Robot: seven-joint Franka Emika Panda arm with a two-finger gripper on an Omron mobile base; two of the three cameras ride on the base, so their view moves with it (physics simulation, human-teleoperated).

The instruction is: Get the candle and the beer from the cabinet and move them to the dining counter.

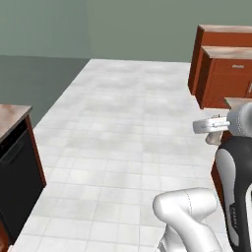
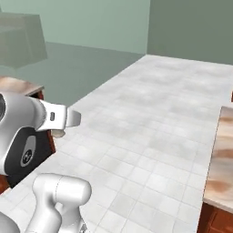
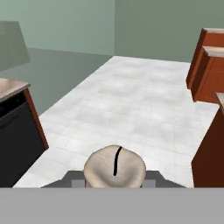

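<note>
A: What is the tool (image 3: 114,181) doing?

B: It is clamping the candle (image 3: 114,169), whose pale top and dark wick are showing in the hand view.

A: Where is the candle sitting?

B: It is hanging in the air over the white tiled floor (image 1: 123,128), between a dark-fronted unit (image 3: 17,140) and a red-brown worktop base (image 3: 210,153).

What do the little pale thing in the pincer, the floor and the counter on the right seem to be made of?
The candle looks like matte cream wax, with a dark wick on top. The floor seems to be pale glossy stone or ceramic tile, given its grid of joints. The counter top looks like polished beige-brown marbled stone, though everything is rendered.
</note>
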